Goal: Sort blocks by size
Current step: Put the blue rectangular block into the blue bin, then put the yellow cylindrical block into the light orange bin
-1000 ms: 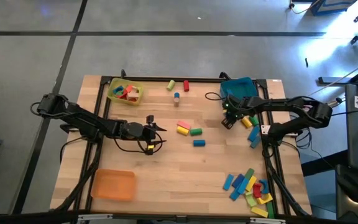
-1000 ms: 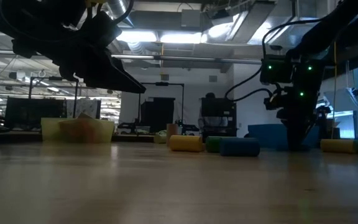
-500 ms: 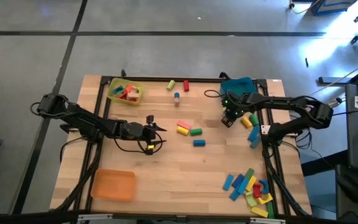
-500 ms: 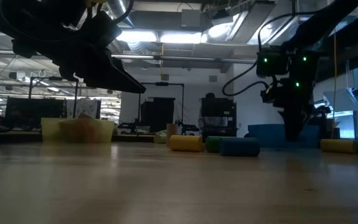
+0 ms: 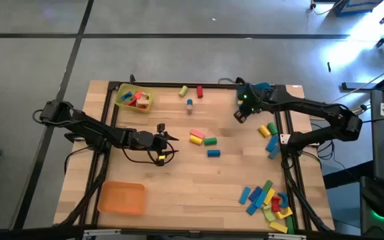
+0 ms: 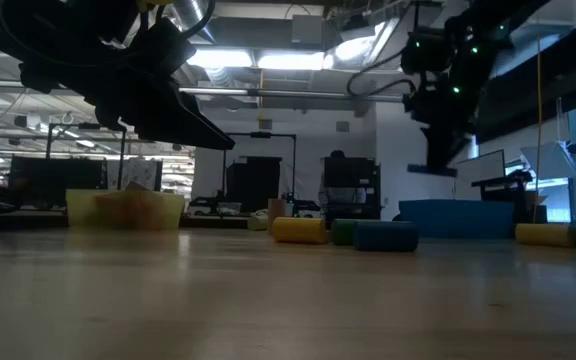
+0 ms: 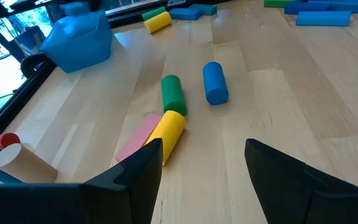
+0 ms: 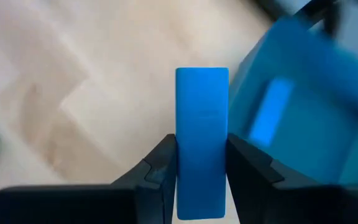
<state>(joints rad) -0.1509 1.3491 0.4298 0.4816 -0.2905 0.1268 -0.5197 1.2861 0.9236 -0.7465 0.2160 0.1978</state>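
Blocks lie scattered over a wooden table (image 5: 179,180) as two dark arms sort them by size. The right gripper (image 5: 240,115), high above the table at about one o'clock, pinches a blue bar (image 8: 202,142) between its fingers beside the blue tray (image 8: 303,112). The step in hand appears to be carrying that bar to a tray; the next move likely calls for lining it up over the tray's opening before letting go. The left gripper (image 5: 167,143) hangs at about nine o'clock, fingers spread and empty, facing a yellow cylinder (image 7: 169,132), a green cylinder (image 7: 173,94) and a blue cylinder (image 7: 215,82) near the table's centre. A pile of blocks (image 5: 267,200) waits at five o'clock, the yellow tray (image 5: 121,99) sits at eleven o'clock and the orange tray (image 5: 121,198) at seven. From overhead the bar itself is hard to make out under the gripper, and the blue tray is partly covered by the right arm.
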